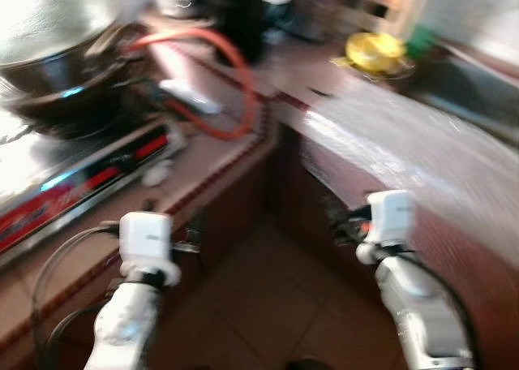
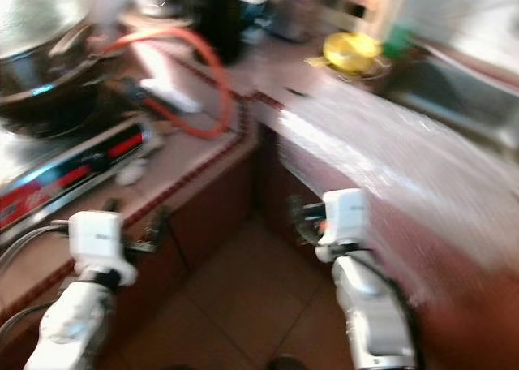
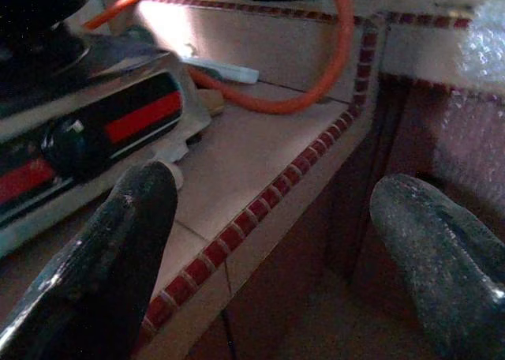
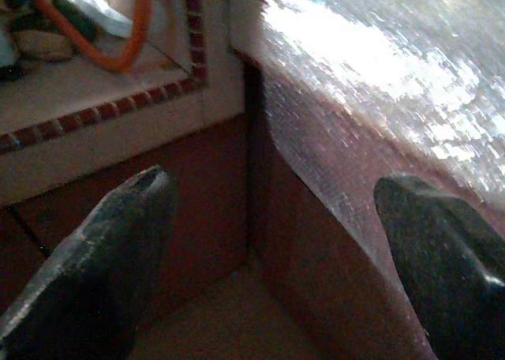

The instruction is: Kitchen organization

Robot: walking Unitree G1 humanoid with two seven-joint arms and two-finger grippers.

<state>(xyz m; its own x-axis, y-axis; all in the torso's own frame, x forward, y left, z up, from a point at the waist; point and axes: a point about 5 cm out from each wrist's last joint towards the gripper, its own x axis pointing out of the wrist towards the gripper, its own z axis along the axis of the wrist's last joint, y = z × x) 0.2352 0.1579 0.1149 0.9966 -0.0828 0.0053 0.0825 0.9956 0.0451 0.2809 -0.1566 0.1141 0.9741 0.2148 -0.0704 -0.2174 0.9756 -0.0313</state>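
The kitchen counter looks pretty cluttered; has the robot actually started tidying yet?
Nothing looks tidied so far. The left gripper and right gripper are both open and empty, held low before the counter. The orange hose, the pan on the stove and the yellow item all remain to be sorted.

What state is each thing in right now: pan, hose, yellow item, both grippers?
Pan: sitting on the stove.
Orange hose: looped loosely across the counter.
Yellow item: resting on the far counter by the sink; too blurred to identify.
Left gripper: fingers open, holding nothing.
Right gripper: fingers open, holding nothing.
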